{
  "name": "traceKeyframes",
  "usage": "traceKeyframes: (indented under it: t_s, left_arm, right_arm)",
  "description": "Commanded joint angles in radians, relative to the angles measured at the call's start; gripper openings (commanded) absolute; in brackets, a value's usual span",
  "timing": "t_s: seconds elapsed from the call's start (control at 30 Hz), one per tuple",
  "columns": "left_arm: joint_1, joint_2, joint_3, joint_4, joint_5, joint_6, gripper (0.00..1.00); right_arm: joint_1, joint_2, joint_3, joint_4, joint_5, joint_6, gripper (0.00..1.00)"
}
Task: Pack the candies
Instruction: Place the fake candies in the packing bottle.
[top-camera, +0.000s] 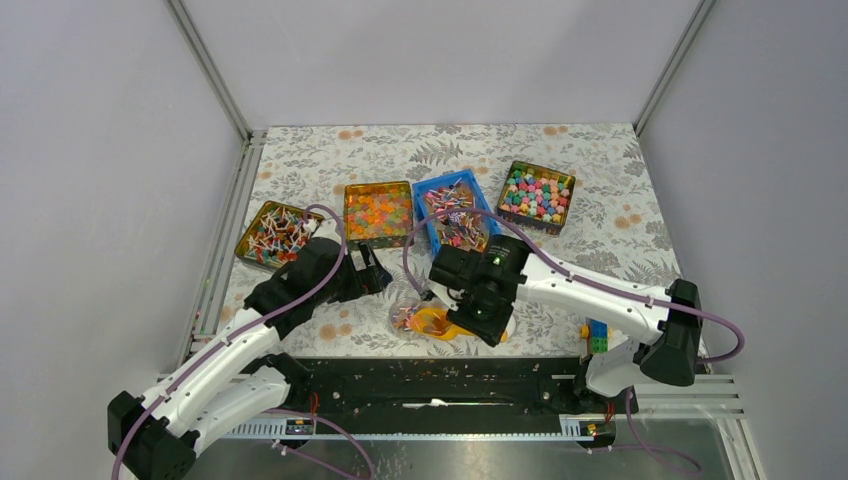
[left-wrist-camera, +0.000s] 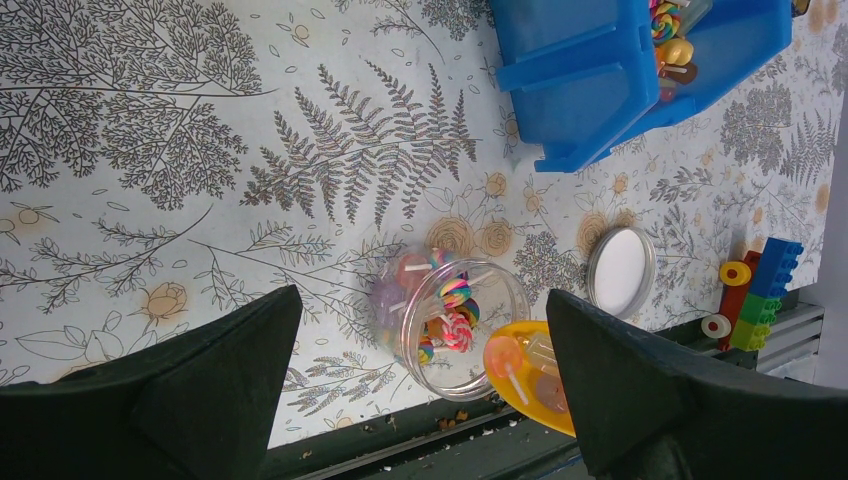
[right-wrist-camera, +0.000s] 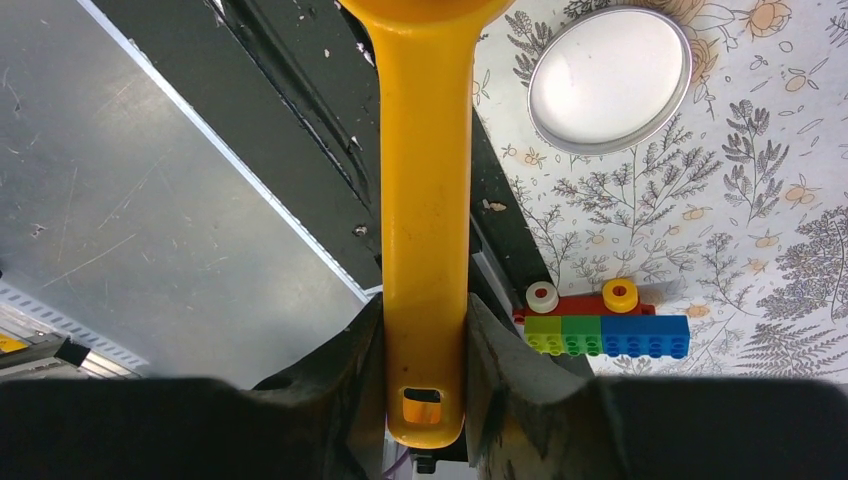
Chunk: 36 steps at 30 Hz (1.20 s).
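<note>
Table (top-camera: 600, 160): covered with a fern-patterned cloth, and we see most other things resting on it.
Blue bin (left-wrist-camera: 580, 70): stands toward the far side, among the tins, and holds some of the candies (top-camera: 455, 212).
Left claw (left-wrist-camera: 420, 300): released, its fingers spread wide with nothing between them. It hangs behind and to the left of the jar.
Right claw (right-wrist-camera: 425, 350): clenched on the handle of the yellow scoop (right-wrist-camera: 425, 180), close to the handle's end.
Scoop bowl: sits at the jar's mouth and carries a couple of candies on sticks. We cannot tell whether it touches the rim.
Jar (left-wrist-camera: 500, 285): clear glass, standing upright near the table's front edge, with a few swirled candies inside.
Lid (right-wrist-camera: 610, 80): round and silver-rimmed, flat on the cloth just beside the jar.
Toy bricks (right-wrist-camera: 605, 335): a short green, blue and red row by the front edge, apart from the lid.
</note>
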<state>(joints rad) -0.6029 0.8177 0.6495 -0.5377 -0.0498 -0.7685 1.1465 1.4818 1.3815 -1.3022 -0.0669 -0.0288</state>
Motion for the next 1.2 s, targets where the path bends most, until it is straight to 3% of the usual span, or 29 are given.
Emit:
traceKeyframes:
  t_s: [0.0,0.7,1.17]
  left_arm:
    - [-0.001,-0.022,0.005,0.015,-0.007,-0.002,0.97]
    - [-0.001,-0.022,-0.004,0.016,-0.013,-0.005,0.97]
    - [-0.001,-0.016,-0.003,0.020,-0.015,-0.005,0.97]
  right_arm:
    - [0.012,0.028,0.060,-0.062,-0.015,0.010,0.00]
    - [0.012,0.133,0.199,-0.180,-0.042,0.058,0.00]
    - [0.012,0.123,0.199,-0.189,-0.026,0.067,0.00]
